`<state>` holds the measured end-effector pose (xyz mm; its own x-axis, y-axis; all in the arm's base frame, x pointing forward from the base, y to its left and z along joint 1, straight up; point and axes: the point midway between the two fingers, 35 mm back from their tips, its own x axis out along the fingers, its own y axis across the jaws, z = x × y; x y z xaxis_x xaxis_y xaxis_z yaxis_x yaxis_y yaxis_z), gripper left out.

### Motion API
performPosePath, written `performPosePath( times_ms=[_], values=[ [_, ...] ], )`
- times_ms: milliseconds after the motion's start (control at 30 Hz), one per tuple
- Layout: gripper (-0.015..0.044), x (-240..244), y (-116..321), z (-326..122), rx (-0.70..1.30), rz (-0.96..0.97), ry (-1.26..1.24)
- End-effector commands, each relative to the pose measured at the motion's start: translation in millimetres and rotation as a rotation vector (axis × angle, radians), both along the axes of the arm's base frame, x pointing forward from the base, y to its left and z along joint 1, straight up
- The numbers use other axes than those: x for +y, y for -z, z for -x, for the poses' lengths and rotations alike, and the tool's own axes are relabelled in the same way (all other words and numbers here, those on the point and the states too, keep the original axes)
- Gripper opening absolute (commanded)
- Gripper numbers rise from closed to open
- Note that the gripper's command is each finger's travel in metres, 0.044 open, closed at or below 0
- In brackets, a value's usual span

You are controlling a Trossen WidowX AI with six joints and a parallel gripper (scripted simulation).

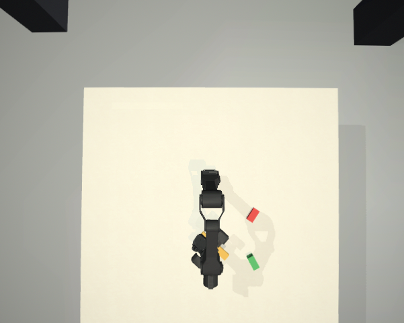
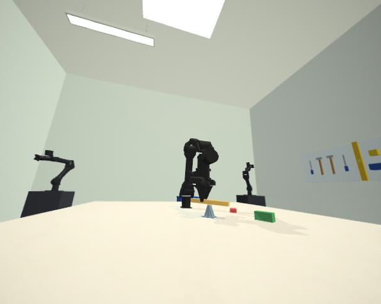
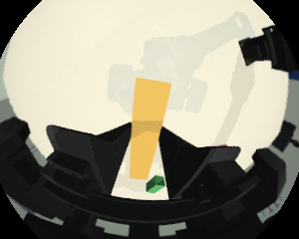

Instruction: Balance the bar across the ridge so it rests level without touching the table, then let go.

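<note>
My gripper point(image 2: 202, 199) point(image 3: 146, 127) is shut on the yellow-orange bar point(image 1: 223, 253) point(image 2: 217, 202) point(image 3: 150, 102), with a fingertip on each side of it. In the top view the arm hides the fingertips and the bar's middle. The bar is held above the table. The blue-grey ridge point(image 2: 208, 211) stands on the table, its top just below the bar's lower edge in the exterior view. Whether they touch, or the ridge lies nearer the camera, I cannot tell. The ridge does not show in the wrist view.
A red block point(image 1: 253, 214) point(image 2: 232, 210) and a green block point(image 1: 253, 262) point(image 2: 264, 216) point(image 3: 155, 184) lie on the table to the right of the arm in the top view. A blue thing point(image 2: 179, 198) shows behind the arm's base. Two other arms stand on dark pedestals beyond the table.
</note>
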<state>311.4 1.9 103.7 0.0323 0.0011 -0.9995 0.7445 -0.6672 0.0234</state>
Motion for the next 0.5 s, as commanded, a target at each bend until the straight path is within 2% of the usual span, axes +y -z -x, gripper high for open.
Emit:
performPosePath(
  times_ms=[0,467],
  values=[
    [0.0,0.0,0.6,-0.5,-0.002,0.001,0.004],
    [0.0,0.0,1.8,-0.3,-0.002,0.001,0.004]
  ],
)
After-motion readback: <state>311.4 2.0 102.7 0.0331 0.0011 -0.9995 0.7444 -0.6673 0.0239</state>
